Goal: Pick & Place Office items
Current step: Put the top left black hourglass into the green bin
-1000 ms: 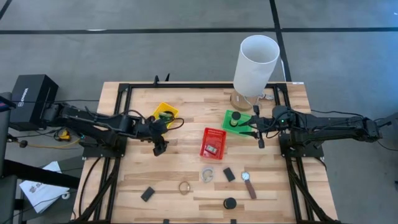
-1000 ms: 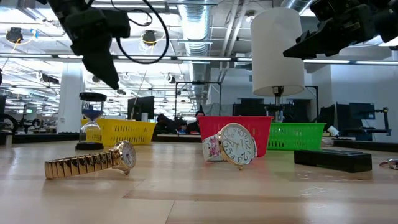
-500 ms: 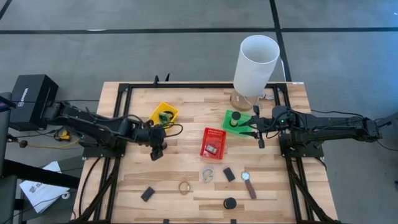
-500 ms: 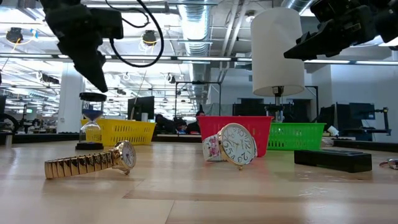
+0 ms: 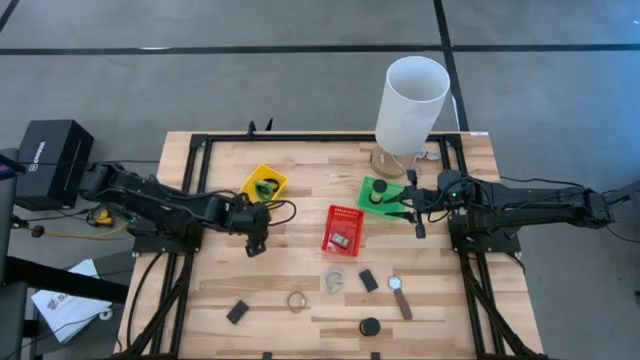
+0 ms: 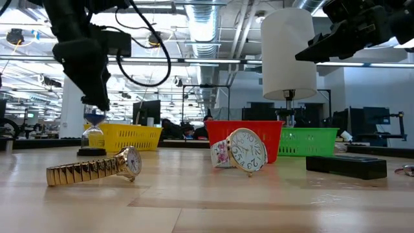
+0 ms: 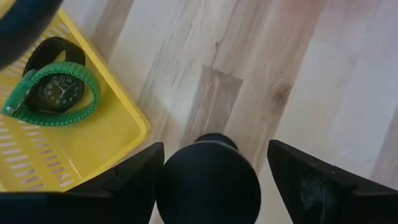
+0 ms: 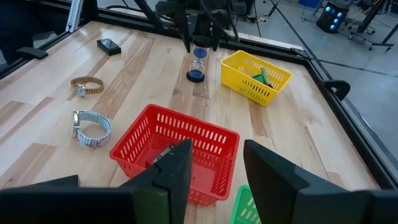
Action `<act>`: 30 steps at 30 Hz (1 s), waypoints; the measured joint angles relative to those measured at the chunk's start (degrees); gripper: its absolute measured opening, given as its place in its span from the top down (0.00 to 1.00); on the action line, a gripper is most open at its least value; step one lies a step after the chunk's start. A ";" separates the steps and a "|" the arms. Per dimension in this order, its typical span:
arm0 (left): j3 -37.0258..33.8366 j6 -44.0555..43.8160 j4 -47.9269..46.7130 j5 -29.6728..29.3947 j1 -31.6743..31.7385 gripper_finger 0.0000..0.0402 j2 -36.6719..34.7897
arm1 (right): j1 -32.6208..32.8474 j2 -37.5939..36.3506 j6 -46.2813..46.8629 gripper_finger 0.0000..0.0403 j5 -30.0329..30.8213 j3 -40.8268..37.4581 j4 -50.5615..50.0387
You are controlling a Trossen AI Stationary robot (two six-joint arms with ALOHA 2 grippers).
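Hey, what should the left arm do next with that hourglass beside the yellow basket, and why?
Probably lower slightly and close. The left gripper hangs open right over the hourglass, one finger on each side of its black cap, not yet gripping it. The hourglass stands upright beside the yellow basket.

Robotics lab or workshop. Low view: exposed ducts (image 6: pixel 213 26) and strip lights across upper frame, monitors (image 6: pixel 145 110) at mid-frame, gear behind. High view: wooden surface (image 5: pixel 300 250) on black frame (image 5: pixel 200 150), grey floor (image 5: pixel 200 90).
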 joint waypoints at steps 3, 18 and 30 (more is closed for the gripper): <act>0.00 0.02 -0.59 0.00 0.00 0.30 0.91 | 0.02 0.02 0.01 0.66 0.00 0.00 0.00; 0.00 -0.09 -1.70 0.20 0.00 0.34 0.30 | 0.02 0.02 0.02 0.66 0.00 0.00 0.00; 0.00 -0.13 -1.94 -0.02 0.00 0.48 0.30 | 0.02 0.02 0.02 0.66 0.02 0.00 0.00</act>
